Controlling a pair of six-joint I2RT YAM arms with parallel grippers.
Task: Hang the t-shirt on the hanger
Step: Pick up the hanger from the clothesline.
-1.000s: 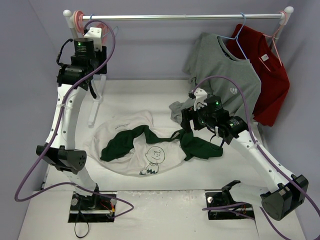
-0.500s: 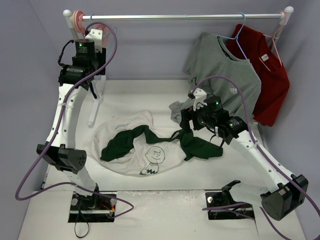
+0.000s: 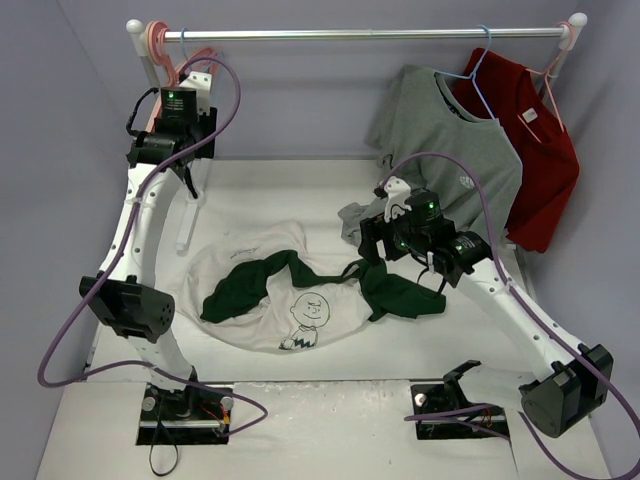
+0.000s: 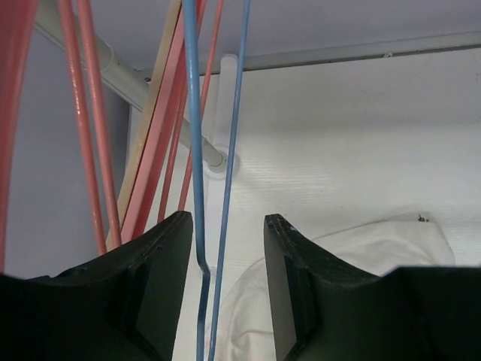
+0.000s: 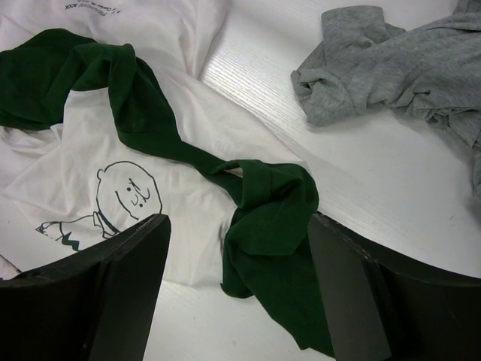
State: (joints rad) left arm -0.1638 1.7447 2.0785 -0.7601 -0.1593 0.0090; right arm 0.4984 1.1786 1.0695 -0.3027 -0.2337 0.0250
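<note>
The t-shirt (image 3: 255, 320) lies crumpled on the table, off-white with dark green sleeves and a cartoon face; it also shows in the right wrist view (image 5: 188, 173). My right gripper (image 3: 375, 245) is open and empty, hovering over the bunched green sleeve (image 5: 270, 203), its jaws wide on either side (image 5: 237, 222). My left gripper (image 3: 195, 85) is raised at the left end of the rail. In the left wrist view it is open (image 4: 228, 248), with two thin wires of the light-blue hanger (image 4: 197, 150) running between the jaws, close to the left one.
Pink hangers (image 4: 90, 113) hang left of the blue one on the rail (image 3: 360, 34). A grey t-shirt (image 3: 450, 130) and a red t-shirt (image 3: 535, 140) hang at the right; the grey hem (image 5: 376, 60) rests on the table. The rack's white post (image 3: 188, 215) stands at the left.
My left gripper has lowered and shifted slightly right toward the hangers at the rail's left end. The right gripper and the t-shirt have barely moved.
</note>
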